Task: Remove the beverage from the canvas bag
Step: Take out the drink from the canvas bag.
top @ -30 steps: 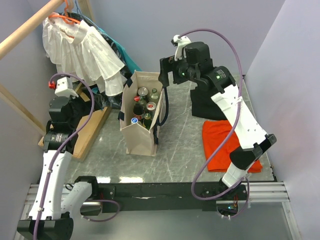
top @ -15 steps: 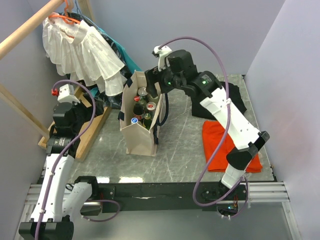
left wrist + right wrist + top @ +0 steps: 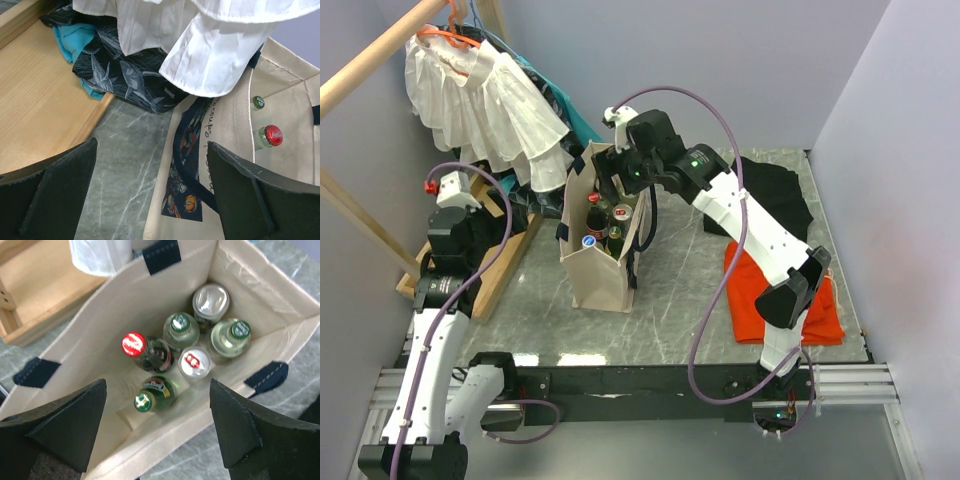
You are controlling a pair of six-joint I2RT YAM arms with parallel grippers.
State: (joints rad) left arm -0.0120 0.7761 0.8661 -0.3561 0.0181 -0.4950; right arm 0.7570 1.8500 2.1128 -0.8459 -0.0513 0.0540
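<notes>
Canvas bag (image 3: 95,320) holds bottles (image 3: 176,332) and cans (image 3: 211,299) below the wide-spread right gripper (image 3: 157,390).

My right end effector (image 3: 159,427) is black. The canvas bag (image 3: 95,340) I look into is cream with dark navy straps. Inside, one bottle cap (image 3: 134,344) is red with white script, three caps (image 3: 178,322) are green, and two can tops (image 3: 212,299) are silver. The surface (image 3: 670,270) is grey with white veins. The cloth (image 3: 825,320) at its right edge is orange-red.
</notes>
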